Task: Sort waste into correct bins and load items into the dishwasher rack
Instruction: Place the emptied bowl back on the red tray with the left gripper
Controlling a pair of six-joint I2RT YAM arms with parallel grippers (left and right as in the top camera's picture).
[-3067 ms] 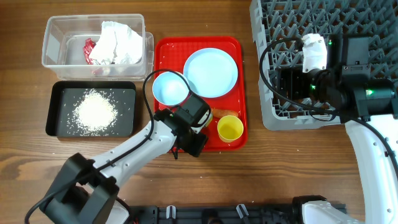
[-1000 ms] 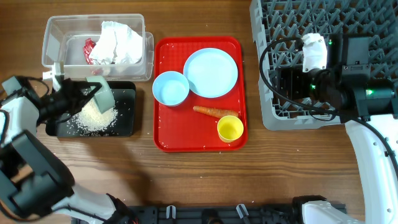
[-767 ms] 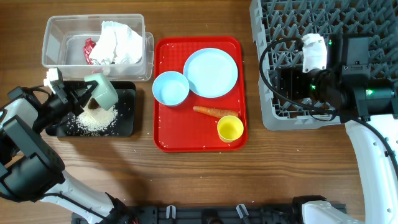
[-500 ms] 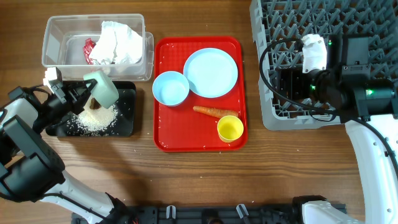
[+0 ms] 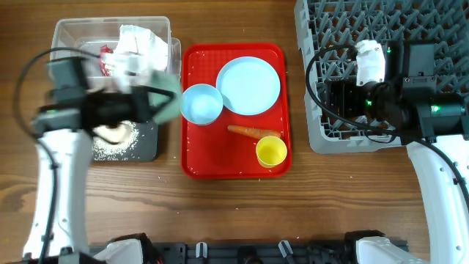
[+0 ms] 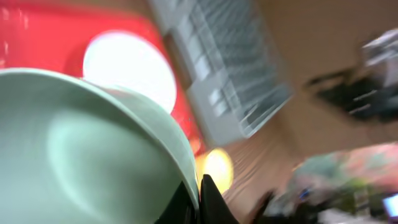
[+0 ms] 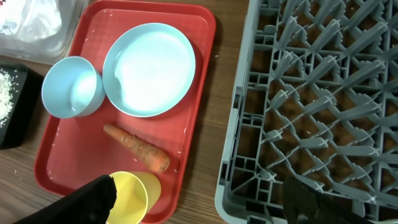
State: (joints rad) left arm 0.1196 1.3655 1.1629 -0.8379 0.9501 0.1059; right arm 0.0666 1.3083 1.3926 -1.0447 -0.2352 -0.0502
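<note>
The dishwasher rack (image 5: 330, 22) stood at the bench's right, the red tray (image 5: 212, 158) beside it and the black tray (image 5: 146, 147) beyond. Between those two trays the left tool (image 6: 198, 194) pinched the pale green bowl (image 5: 167, 99) by its rim. Blur suggested speed; so thin a grip might slip, or the load might knock the white-blue bowl (image 5: 201, 104). The right tool (image 7: 205, 200) gaped wide, empty, over the rack's edge.
</note>
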